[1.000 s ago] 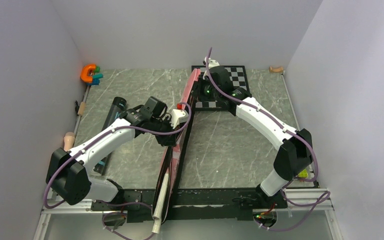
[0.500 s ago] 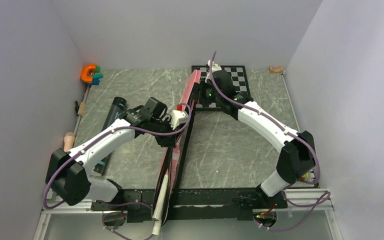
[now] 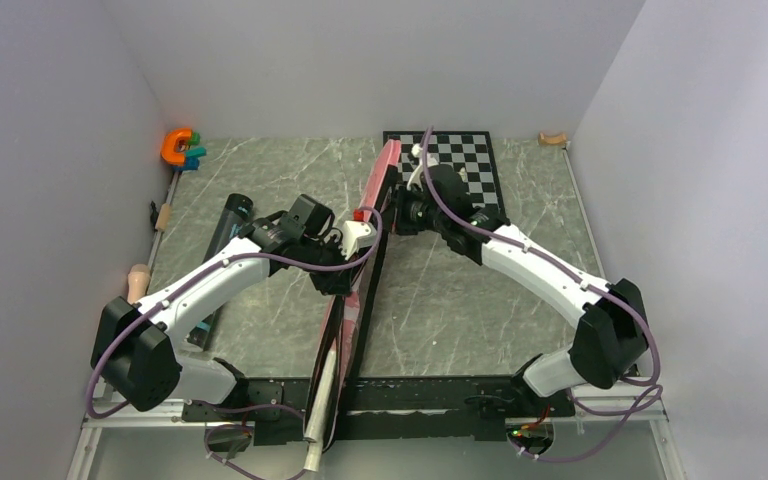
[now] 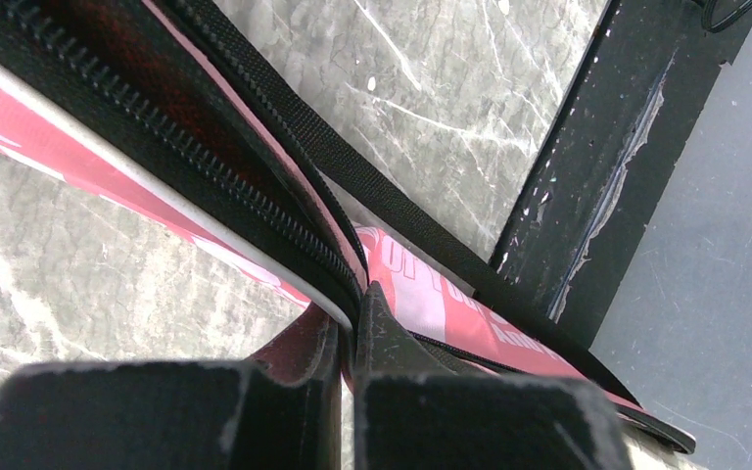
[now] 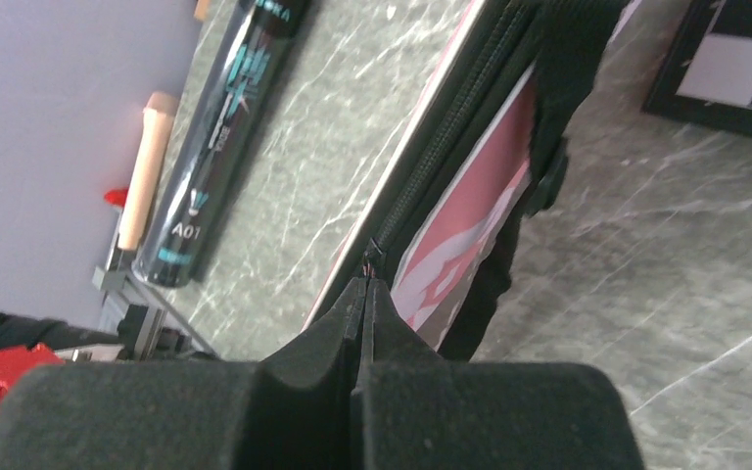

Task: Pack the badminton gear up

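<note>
Long pink fabric bag point(image 3: 384, 165) on marble desk point(image 3: 460, 300), left end effector point(image 4: 352, 304) clamped on its edge, right end effector point(image 5: 365, 284) pinching its zipper point(image 5: 431, 166), pull tab indistinct.

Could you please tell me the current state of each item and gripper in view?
pink bag, lying lengthwise, open along its near half.
racket handle, in the bag, end poking out.
black tube, lying flat, outside the bag.
left gripper, shut on the bag's edge.
right gripper, shut at the bag's zip.
</note>
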Robot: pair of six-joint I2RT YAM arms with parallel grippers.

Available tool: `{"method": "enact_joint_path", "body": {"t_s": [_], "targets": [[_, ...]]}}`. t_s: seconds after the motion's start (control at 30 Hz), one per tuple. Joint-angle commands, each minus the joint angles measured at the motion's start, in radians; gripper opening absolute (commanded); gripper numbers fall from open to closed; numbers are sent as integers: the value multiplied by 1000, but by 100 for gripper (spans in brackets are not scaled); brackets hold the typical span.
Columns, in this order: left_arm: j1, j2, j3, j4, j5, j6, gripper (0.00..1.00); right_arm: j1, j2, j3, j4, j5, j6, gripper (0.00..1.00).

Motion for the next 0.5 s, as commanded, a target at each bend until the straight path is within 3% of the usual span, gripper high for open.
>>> {"method": "enact_joint_path", "body": {"t_s": [0.0, 0.47], "targets": [[6, -37, 35, 54, 28, 34, 0, 71, -51, -28, 25, -76, 46, 0], [46, -21, 73, 95, -30, -28, 0, 189, -49, -69, 35, -175, 109, 0]]}}
